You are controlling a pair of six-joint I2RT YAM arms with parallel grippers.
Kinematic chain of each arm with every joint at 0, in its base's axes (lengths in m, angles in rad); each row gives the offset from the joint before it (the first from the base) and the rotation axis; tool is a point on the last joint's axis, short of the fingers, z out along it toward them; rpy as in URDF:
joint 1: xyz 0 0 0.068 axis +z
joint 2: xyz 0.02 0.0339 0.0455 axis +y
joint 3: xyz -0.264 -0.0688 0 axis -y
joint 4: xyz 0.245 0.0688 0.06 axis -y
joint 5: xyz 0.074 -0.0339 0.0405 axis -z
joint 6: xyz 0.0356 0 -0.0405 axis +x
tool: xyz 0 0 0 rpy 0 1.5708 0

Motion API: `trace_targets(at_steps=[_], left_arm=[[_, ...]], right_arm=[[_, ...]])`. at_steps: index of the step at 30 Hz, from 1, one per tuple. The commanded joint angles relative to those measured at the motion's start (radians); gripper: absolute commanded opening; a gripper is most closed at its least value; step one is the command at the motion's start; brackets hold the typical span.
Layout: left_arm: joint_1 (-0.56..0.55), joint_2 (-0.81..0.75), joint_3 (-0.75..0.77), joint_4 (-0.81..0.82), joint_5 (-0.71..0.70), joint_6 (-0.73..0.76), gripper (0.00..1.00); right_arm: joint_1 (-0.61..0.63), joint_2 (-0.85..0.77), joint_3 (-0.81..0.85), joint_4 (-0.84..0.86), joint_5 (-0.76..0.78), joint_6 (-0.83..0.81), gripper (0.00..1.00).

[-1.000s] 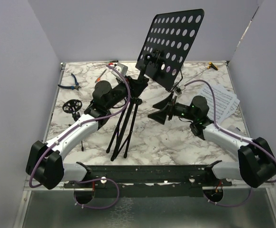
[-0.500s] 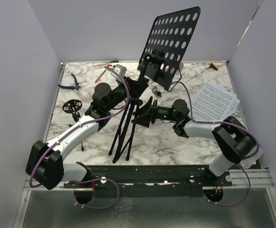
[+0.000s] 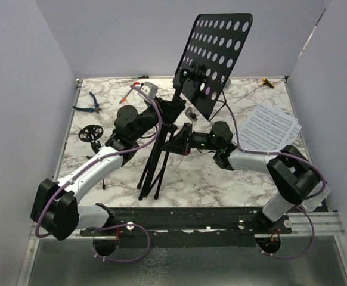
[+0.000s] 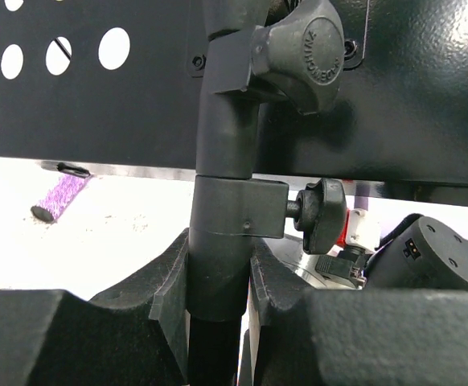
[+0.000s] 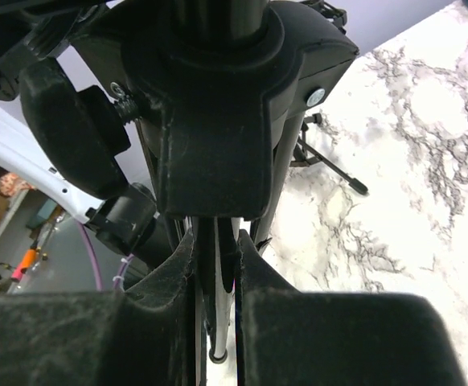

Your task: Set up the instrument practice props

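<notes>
Top external view, music stand [image 3: 154, 164] at middle of worktop [image 3: 209, 182], long axis near upright, legs folded w/ feet toward near edge, perforated desk [image 3: 218, 53] up top toward far edge, left gripper [image 4: 218, 293] clenched on its pole below collar, right gripper [image 5: 216, 277] pinched round a folded leg under hub, sheet-music pages [image 3: 272, 125] flat by right edge.

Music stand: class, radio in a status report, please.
Left gripper shut on music stand pole. Right gripper shut on its folded legs. Pages lie apart on the right.
</notes>
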Motion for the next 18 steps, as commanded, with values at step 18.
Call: trace_targets(at_steps=[18], left_arm=[[-0.007, -0.106, 0.15, 0.302, 0.053, 0.124, 0.0]], right_arm=[[-0.032, -0.217, 0.307, -0.934, 0.57, -0.567, 0.01]])
